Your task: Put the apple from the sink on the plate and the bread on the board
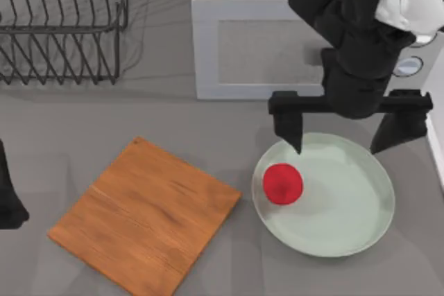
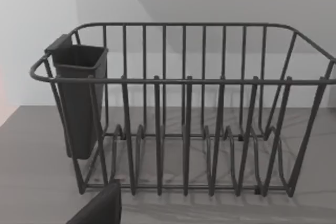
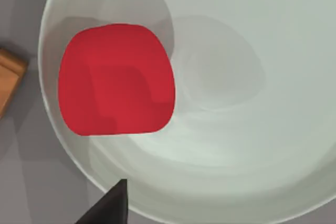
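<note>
The red apple [image 1: 282, 184] lies on the left part of the pale green plate [image 1: 347, 227], apart from any finger. My right gripper [image 1: 338, 146] hangs open over the plate's far rim, its two dark fingers spread wide with nothing between them. The right wrist view looks straight down on the apple [image 3: 115, 80] resting in the plate [image 3: 252, 129], with one fingertip [image 3: 107, 205] at the edge. The orange-brown wooden board [image 1: 146, 216] lies bare to the plate's left. The bread is out of view. My left arm [image 1: 8, 202] is parked at the table's left edge.
A dark wire dish rack [image 1: 62, 25] stands at the back left; in the left wrist view the rack [image 2: 184, 114] carries a dark cup holder [image 2: 79, 98]. The white microwave [image 1: 263, 53] sits at the back centre, behind the plate.
</note>
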